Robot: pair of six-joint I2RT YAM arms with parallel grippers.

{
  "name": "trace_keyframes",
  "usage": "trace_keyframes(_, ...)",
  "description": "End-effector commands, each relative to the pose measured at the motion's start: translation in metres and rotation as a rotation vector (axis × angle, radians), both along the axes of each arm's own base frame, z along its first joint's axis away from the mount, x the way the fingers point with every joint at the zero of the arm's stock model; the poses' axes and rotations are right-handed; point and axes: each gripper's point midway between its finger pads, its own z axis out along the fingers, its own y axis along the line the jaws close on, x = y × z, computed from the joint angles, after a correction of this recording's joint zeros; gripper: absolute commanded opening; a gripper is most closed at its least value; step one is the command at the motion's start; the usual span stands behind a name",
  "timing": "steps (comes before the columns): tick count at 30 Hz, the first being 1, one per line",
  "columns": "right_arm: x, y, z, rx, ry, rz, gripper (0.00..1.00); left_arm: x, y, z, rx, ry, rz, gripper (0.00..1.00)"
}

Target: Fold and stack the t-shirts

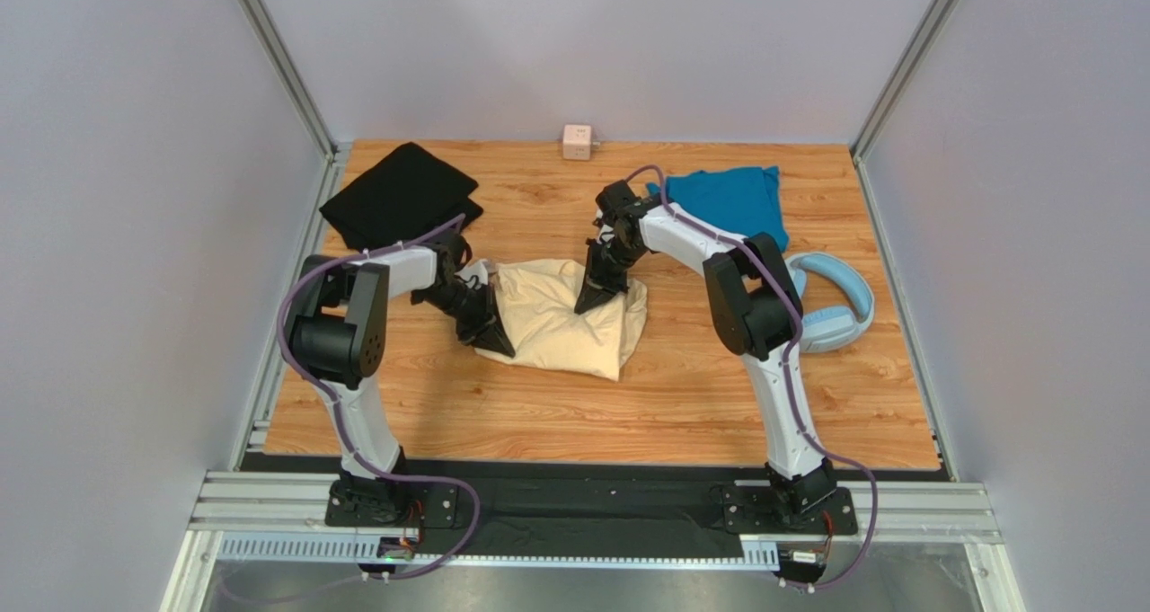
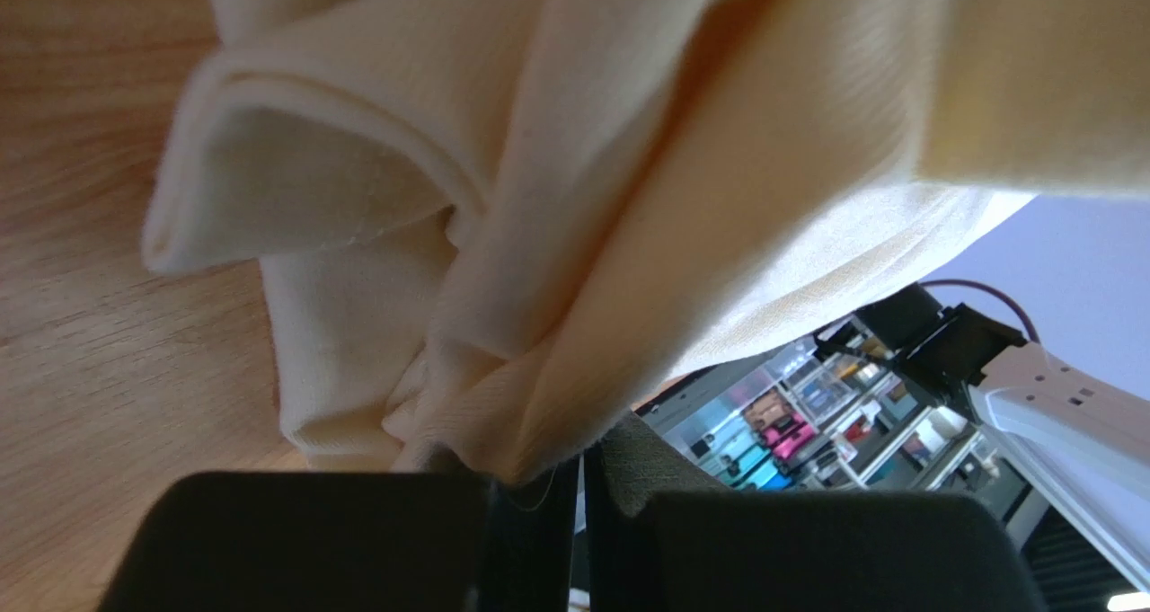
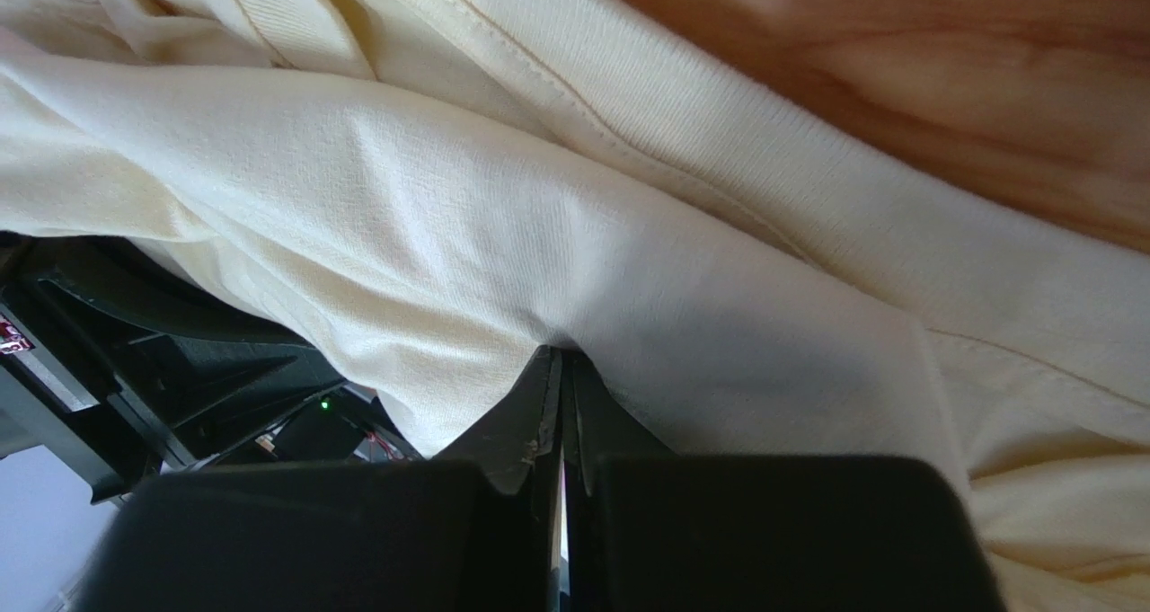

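The pale cream-yellow t-shirt (image 1: pixel 564 318) lies bunched at the middle of the table. My left gripper (image 1: pixel 494 340) is shut on its left edge; the left wrist view shows the cloth (image 2: pixel 567 235) pinched between the jaws and lifted. My right gripper (image 1: pixel 594 297) is shut on its upper right part; the right wrist view shows the cloth (image 3: pixel 540 221) at the tips of the closed jaws. The black t-shirt (image 1: pixel 400 194) lies folded at the back left. The teal blue t-shirt (image 1: pixel 733 200) lies at the back right.
Light-blue headphones (image 1: pixel 830 302) lie at the right, beside my right arm. A small pink cube (image 1: pixel 578 142) sits at the back edge. Grey walls close in the wooden table (image 1: pixel 675 396) on three sides.
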Motion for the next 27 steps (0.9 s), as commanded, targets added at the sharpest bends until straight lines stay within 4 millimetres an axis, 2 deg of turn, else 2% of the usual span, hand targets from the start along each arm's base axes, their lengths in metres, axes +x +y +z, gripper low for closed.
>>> trace_keyframes(1,0.005,-0.009,-0.007,-0.013,0.000,-0.027,0.01,0.004,0.010,-0.006,0.061,-0.043,0.017,0.07)
trace_keyframes(2,0.015,-0.004,0.014,0.020,-0.064,-0.017,0.02,0.004,0.011,-0.005,0.065,-0.046,0.014,0.07)
trace_keyframes(5,0.031,0.009,0.057,0.047,-0.209,0.037,0.03,0.008,0.011,-0.002,0.067,-0.056,0.010,0.07)
trace_keyframes(6,0.041,0.020,0.080,0.082,-0.268,0.044,0.05,0.009,0.010,0.000,0.065,-0.058,0.011,0.07)
trace_keyframes(8,0.046,0.033,0.092,0.138,-0.258,0.035,0.06,0.014,0.010,0.002,0.067,-0.066,0.019,0.07)
trace_keyframes(9,0.053,0.041,0.093,0.165,-0.254,0.033,0.06,0.016,0.009,0.002,0.065,-0.067,0.022,0.07)
trace_keyframes(10,0.051,0.048,0.094,0.200,-0.226,0.037,0.06,0.017,0.009,0.003,0.065,-0.069,0.023,0.07)
trace_keyframes(14,0.056,0.067,0.084,0.233,-0.212,0.042,0.06,0.019,0.010,0.003,0.079,-0.070,0.031,0.07)
trace_keyframes(19,0.050,0.086,0.067,0.270,-0.172,0.053,0.07,0.019,0.011,0.002,0.092,-0.057,0.043,0.06)
trace_keyframes(22,0.045,0.096,0.043,0.278,-0.138,0.051,0.06,0.016,0.013,0.000,0.100,-0.040,0.041,0.05)
trace_keyframes(23,0.045,0.099,0.029,0.274,-0.122,0.052,0.06,0.016,0.013,0.000,0.103,-0.039,0.040,0.05)
trace_keyframes(27,0.036,0.107,0.000,0.246,-0.092,0.062,0.04,0.011,0.016,0.004,0.121,-0.026,0.024,0.05)
